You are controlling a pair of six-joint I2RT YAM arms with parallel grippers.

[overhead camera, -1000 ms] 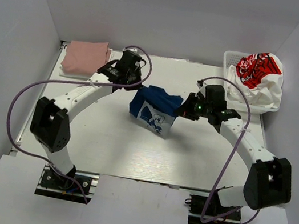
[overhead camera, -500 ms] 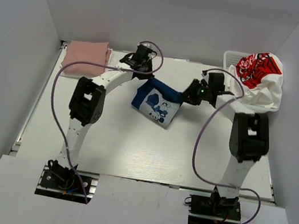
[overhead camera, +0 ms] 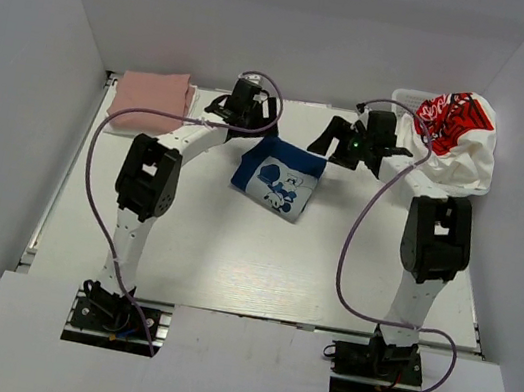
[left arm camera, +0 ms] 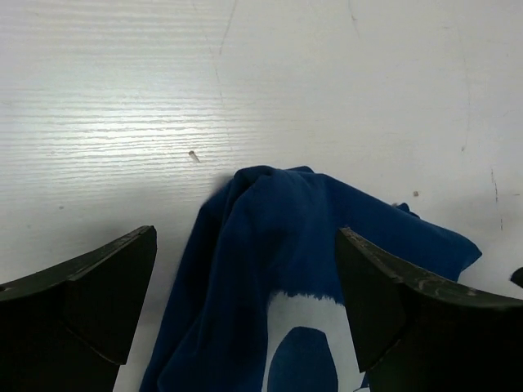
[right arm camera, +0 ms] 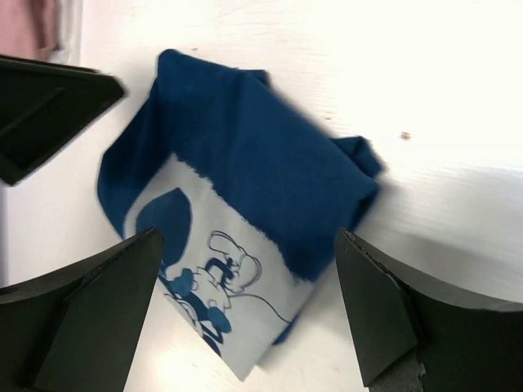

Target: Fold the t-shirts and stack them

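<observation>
A folded navy blue t-shirt [overhead camera: 277,180] with a white-and-blue print lies on the table, free of both grippers. My left gripper [overhead camera: 251,121] hovers open above its far left corner; the navy cloth [left arm camera: 278,237] shows below the spread left gripper [left arm camera: 245,237]. Over its right side my right gripper [overhead camera: 344,146] is open too, with the shirt [right arm camera: 261,163] lying under the gap of the right gripper [right arm camera: 249,237]. At the far left rests a folded dusty-pink t-shirt [overhead camera: 150,100]. A white t-shirt with a red graphic [overhead camera: 457,129] is heaped in the basket.
The white lattice basket [overhead camera: 400,104] stands at the far right corner, next to my right wrist. White walls close the table on three sides. A finger of the left gripper [right arm camera: 49,98] shows in the right wrist view, with the pink cloth [right arm camera: 37,20] beyond it.
Both grippers have opened and let go of the navy t-shirt, which was hanging between them and now lies on the table. Both arms stretched toward the far side and drew slightly closer together.
</observation>
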